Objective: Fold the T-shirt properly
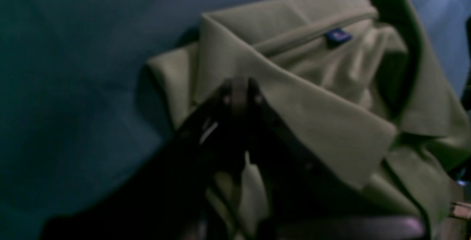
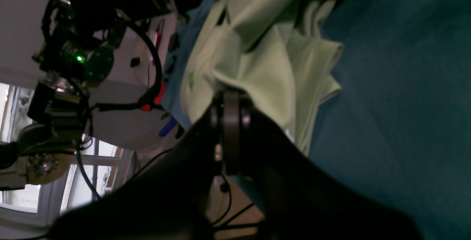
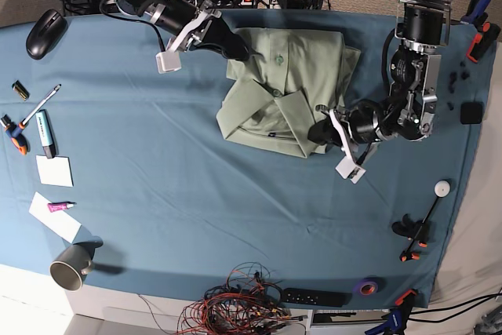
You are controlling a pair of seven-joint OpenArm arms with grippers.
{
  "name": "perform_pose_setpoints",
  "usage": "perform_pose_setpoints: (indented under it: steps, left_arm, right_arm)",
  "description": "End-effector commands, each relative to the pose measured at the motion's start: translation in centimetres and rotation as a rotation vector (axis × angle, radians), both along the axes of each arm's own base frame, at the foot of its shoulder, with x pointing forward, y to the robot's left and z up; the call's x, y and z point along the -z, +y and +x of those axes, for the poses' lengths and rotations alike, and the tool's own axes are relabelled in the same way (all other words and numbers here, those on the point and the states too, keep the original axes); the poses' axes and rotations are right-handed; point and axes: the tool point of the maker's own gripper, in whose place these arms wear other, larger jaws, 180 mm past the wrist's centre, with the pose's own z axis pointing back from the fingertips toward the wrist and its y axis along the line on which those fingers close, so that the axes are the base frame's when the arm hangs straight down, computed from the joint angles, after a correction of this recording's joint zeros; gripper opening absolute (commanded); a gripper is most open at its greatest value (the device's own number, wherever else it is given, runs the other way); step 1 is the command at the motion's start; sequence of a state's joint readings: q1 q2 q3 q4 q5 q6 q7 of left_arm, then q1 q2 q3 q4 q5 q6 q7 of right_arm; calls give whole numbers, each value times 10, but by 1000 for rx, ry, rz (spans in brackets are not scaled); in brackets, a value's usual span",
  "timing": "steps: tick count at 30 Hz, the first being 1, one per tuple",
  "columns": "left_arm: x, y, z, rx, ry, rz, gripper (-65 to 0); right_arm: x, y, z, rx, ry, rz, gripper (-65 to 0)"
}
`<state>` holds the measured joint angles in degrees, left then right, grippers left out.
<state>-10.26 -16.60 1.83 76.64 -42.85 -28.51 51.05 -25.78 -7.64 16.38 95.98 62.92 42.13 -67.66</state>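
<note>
The T-shirt (image 3: 284,92) lies compactly folded, collar up, on the bench (image 3: 172,186). The 2 grippers sit at opposite edges, likely finishing the fold: left gripper (image 3: 321,132) and right gripper (image 3: 238,50) each closed, pinching fabric.

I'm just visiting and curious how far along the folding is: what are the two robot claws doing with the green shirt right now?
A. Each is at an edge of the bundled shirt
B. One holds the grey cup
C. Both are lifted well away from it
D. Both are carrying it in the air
A: the left gripper and the right gripper each meet an edge of the T-shirt, which lies bundled on the table cloth.
</note>
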Motion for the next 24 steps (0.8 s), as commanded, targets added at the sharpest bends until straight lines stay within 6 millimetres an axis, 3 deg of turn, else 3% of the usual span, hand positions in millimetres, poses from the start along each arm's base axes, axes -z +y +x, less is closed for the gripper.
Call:
perform_pose_setpoints:
  steps: [1, 6, 11, 20, 24]
  left_arm:
    - [-11, 6, 14, -18, -47, 18, -650]
    - [-11, 10, 18, -40, -44, 39, -650]
    - [-12, 10, 20, -39, -48, 42, -650]
    - [-12, 10, 20, -40, -48, 42, -650]
    - [-11, 12, 21, -62, -37, 46, -650]
  right_arm:
    - [18, 5, -24, -48, 115, -26, -650]
    - [33, 1, -36, -74, 169, -95, -650]
    - [44, -9, -34, -41, 215, -178, -650]
    - [16, -49, -4, 36, 128, -467, -650]
    - [10, -60, -7, 59, 131, -543, -650]
